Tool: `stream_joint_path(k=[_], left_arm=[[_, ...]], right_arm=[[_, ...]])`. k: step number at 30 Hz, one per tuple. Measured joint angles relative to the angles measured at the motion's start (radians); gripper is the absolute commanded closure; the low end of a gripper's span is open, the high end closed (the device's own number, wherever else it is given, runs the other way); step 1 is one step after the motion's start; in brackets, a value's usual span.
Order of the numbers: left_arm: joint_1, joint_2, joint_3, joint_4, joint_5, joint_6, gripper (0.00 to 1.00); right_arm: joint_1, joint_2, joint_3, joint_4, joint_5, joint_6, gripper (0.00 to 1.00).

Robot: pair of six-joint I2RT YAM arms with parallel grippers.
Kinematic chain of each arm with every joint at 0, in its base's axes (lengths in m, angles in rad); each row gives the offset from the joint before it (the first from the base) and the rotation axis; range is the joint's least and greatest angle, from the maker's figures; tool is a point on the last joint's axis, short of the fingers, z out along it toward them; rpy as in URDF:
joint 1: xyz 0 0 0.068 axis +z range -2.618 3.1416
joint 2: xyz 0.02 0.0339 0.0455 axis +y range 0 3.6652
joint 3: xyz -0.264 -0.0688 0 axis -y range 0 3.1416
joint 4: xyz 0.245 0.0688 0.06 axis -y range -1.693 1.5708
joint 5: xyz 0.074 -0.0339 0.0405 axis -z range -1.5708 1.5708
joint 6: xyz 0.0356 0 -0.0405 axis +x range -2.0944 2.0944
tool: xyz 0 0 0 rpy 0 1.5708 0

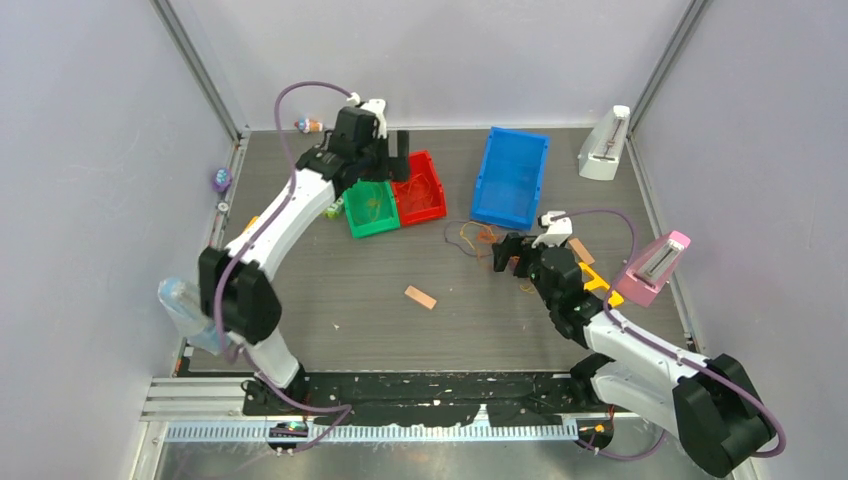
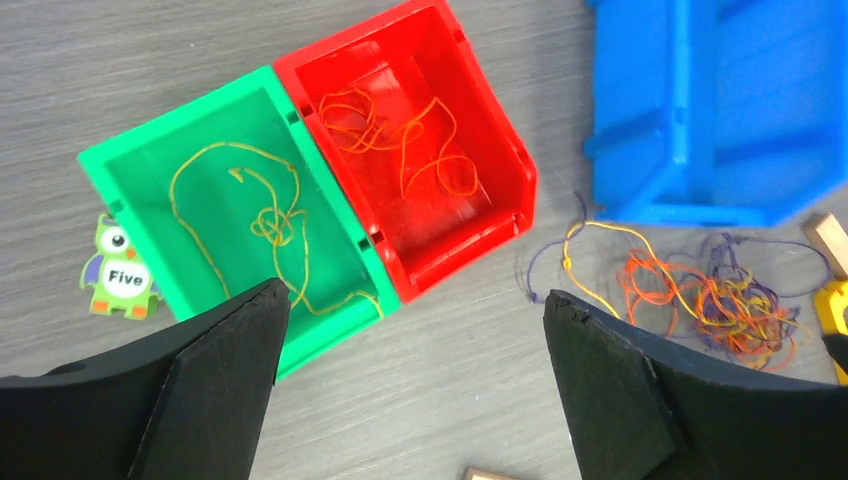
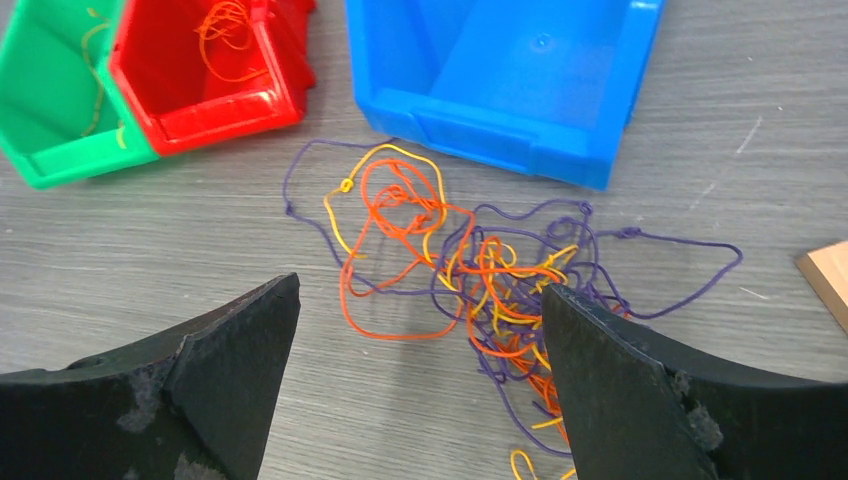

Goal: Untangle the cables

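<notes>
A tangle of yellow, orange and purple cables (image 1: 468, 237) lies on the table in front of the blue bin; it also shows in the left wrist view (image 2: 715, 295) and the right wrist view (image 3: 480, 270). A yellow cable (image 2: 262, 222) lies in the green bin (image 1: 371, 210). An orange cable (image 2: 400, 140) lies in the red bin (image 1: 420, 188). My left gripper (image 1: 392, 152) (image 2: 415, 295) is open and empty above the near edge of the two bins. My right gripper (image 1: 508, 258) (image 3: 420, 285) is open and empty just above the tangle's near side.
A blue bin (image 1: 510, 178) stands behind the tangle. A tan block (image 1: 420, 297) lies mid-table. A white stand (image 1: 604, 145) is at the back right and a pink stand (image 1: 652, 268) at the right edge. An owl sticker (image 2: 118, 270) lies beside the green bin.
</notes>
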Motion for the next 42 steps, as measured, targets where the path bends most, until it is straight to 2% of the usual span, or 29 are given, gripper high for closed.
stream_joint_path(k=[7,10,14,16,18,22,27,31,36,42], left_arm=[[-0.079,-0.419,-0.365,0.103,-0.021,0.015,0.01],[-0.096,-0.555,-0.512,0.169,0.008,0.013,0.00],[-0.096,-0.660,-0.701,0.267,0.062,0.014,0.03],[-0.096,-0.703,-0.807,0.315,0.084,0.015,0.05],[-0.096,-0.741,-0.902,0.354,0.102,0.016,0.06],[-0.097,-0.816,-1.062,0.476,0.140,0.015,0.06],[-0.103,-0.842,-1.164,0.635,0.188,0.014,0.08],[-0.124,-0.806,-1.187,0.748,0.231,0.013,0.11],[-0.182,-0.699,-1.191,0.838,0.278,0.015,0.15],[-0.258,-0.657,-1.191,0.850,0.286,0.030,0.14]], right_arm=[[-0.001,0.055,0.034,-0.092,0.074,0.029,0.04],[-0.006,0.137,0.071,-0.137,0.077,0.043,0.04],[-0.008,0.242,0.119,-0.183,0.047,0.067,0.04],[-0.009,0.278,0.125,-0.188,0.007,0.085,0.01],[-0.008,0.318,0.125,-0.188,-0.056,0.111,0.03],[0.058,0.373,0.132,-0.167,-0.135,0.151,0.03],[0.200,0.348,0.124,-0.157,-0.262,0.213,0.03],[0.218,0.208,0.110,-0.221,-0.285,0.222,0.02],[0.217,0.011,0.143,-0.371,-0.175,0.177,0.01],[0.216,-0.002,0.263,-0.614,-0.010,0.129,0.05]])
